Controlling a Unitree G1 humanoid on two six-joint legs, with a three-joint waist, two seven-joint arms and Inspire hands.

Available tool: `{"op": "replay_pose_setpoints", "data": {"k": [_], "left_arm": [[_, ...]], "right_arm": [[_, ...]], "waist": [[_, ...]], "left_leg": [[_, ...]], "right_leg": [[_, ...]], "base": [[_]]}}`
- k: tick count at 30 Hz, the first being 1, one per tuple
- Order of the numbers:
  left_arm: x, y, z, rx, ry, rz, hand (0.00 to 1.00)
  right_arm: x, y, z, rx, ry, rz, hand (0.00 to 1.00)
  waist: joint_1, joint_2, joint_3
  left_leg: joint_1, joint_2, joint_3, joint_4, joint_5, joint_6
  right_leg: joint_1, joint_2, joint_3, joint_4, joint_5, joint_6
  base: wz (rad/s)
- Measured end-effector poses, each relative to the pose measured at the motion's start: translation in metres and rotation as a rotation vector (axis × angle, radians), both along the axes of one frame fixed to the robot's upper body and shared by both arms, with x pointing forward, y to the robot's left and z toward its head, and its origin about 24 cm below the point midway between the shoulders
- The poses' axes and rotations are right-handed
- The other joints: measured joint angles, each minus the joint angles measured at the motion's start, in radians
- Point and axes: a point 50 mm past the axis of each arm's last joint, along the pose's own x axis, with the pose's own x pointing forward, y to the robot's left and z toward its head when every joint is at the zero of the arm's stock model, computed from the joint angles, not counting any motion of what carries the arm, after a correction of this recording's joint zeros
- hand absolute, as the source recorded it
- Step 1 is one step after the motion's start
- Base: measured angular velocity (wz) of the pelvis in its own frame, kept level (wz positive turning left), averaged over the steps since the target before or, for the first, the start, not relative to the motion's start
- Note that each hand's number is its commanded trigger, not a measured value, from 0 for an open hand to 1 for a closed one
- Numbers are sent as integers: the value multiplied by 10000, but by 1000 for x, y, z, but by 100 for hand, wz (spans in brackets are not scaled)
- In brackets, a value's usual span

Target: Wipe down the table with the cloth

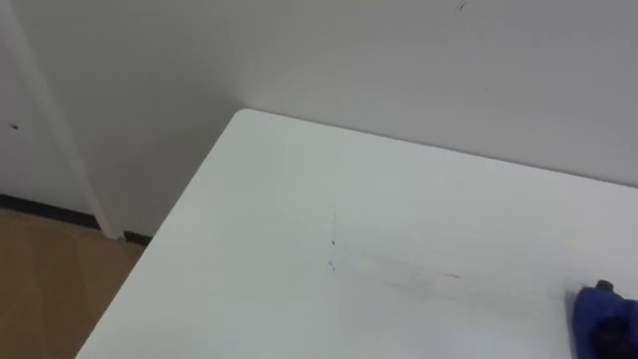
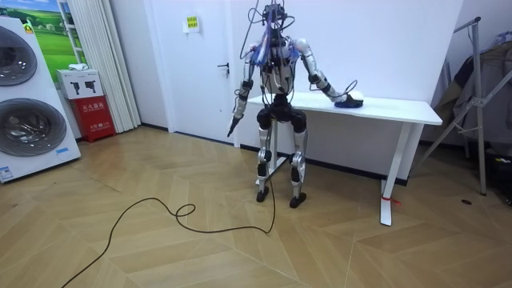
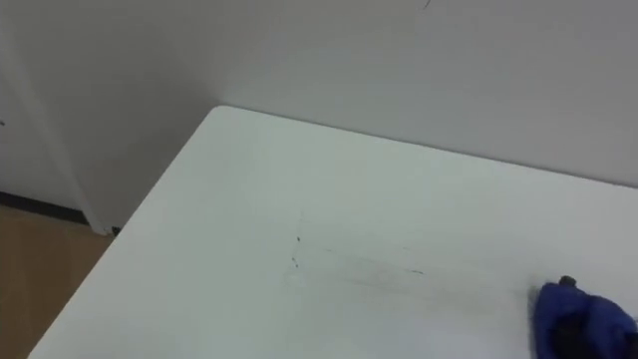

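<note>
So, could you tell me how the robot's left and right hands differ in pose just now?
Height: the right hand is up at the top of the white table, while the left hand hangs below that level at the robot's side.
Reach: the right hand is stretched out over the table; the left hand is clear of it.
Contact: the right hand is at the blue cloth; the left hand is nowhere near it.
</note>
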Motion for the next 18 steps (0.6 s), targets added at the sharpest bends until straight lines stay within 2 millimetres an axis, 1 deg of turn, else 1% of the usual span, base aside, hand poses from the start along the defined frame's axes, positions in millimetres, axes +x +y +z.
{"op": "replay_pose_setpoints", "data": {"k": [2,3,4,5,6,7,8,9,10,11,12,13,14,15,16,17,18], "left_arm": [[3,-2,-1,-50,-44,-102,0],[5,-5,-2,-151,-39,-234,0],[4,-9,-5,-278,63,-226,0],[5,-11,-6,-338,116,-277,0],[5,-14,-9,-454,275,-356,0],[7,-19,-11,-610,428,-535,0],[7,-22,-12,-684,450,-600,0],[8,-27,-14,-820,502,-695,0],[12,-30,-16,-942,544,-797,0],[15,-31,-17,-989,566,-861,0],[21,-32,-18,-1067,501,-998,0],[26,-33,-18,-1067,459,-1220,0],[25,-33,-18,-1065,518,-1286,0],[22,-33,-18,-1070,574,-1298,0],[15,-33,-18,-1073,792,-1313,0],[11,-34,-18,-1179,920,-1257,0],[10,-35,-18,-1261,936,-1221,0]], "right_arm": [[6,1,1,7,-61,73,100],[16,3,3,40,-79,209,100],[25,6,4,11,-78,240,100],[31,9,5,-16,-54,267,100],[45,17,6,-159,78,620,100],[64,30,11,-324,89,1391,100],[77,39,14,-404,79,1968,100],[108,65,21,-524,-115,3407,100],[140,95,29,-815,-300,4983,100],[155,108,35,-948,-467,5627,100],[183,135,47,-1198,-821,6931,100],[203,156,61,-1452,-1274,7878,100],[209,165,65,-1502,-1465,8207,100],[218,176,69,-1513,-1604,8655,100],[221,180,67,-1463,-1421,8909,100],[223,179,67,-1560,-1294,8939,100],[221,177,65,-1562,-1179,8882,100]], "waist": [[64,-8,11],[149,22,28],[403,86,44],[538,92,47],[706,102,59],[896,118,86],[1011,119,109],[1302,158,197],[1577,200,355],[1717,226,432],[1898,267,533],[2103,315,562],[2212,310,557],[2467,343,536],[2551,368,533],[2549,346,540],[2547,350,543]], "left_leg": [[51,2,69,-84,-24,-3],[117,25,247,-151,-20,-5],[180,94,543,-195,-26,-8],[187,141,629,-198,-43,-21],[190,207,828,-198,-68,-42],[180,239,964,-199,-72,-53],[176,245,1032,-206,-73,-60],[177,247,1085,-210,-72,-64],[114,266,1048,-121,-77,-76],[55,271,1020,-71,-79,-81],[-141,293,938,111,-117,-91],[-382,287,737,300,-154,-86],[-449,259,609,335,-153,-83],[-481,219,450,365,-129,-30],[-492,204,231,396,-141,-6],[-591,167,35,450,-160,26],[-685,172,7,473,-155,36]], "right_leg": [[-19,17,83,-3,-1,2],[-76,45,239,37,60,-40],[-115,114,516,42,156,-98],[-181,152,628,49,198,-133],[-269,181,673,48,249,-176],[-399,210,791,157,262,-208],[-492,214,867,252,236,-229],[-654,235,991,395,146,-192],[-719,239,969,491,92,-195],[-803,225,948,530,36,-199],[-1005,194,858,680,-46,-222],[-1143,126,660,855,-134,-271],[-1168,107,613,907,-141,-314],[-1154,3,376,1006,-208,-339],[-1077,-141,48,1113,-333,-317],[-1072,-334,-318,1283,-388,-298],[-1092,-363,-417,1297,-383,-296]], "base": [[-16],[-53],[-64],[-66],[-50],[-41],[-40],[-25],[-15],[15],[40],[50],[58],[56],[64],[51],[25]]}}
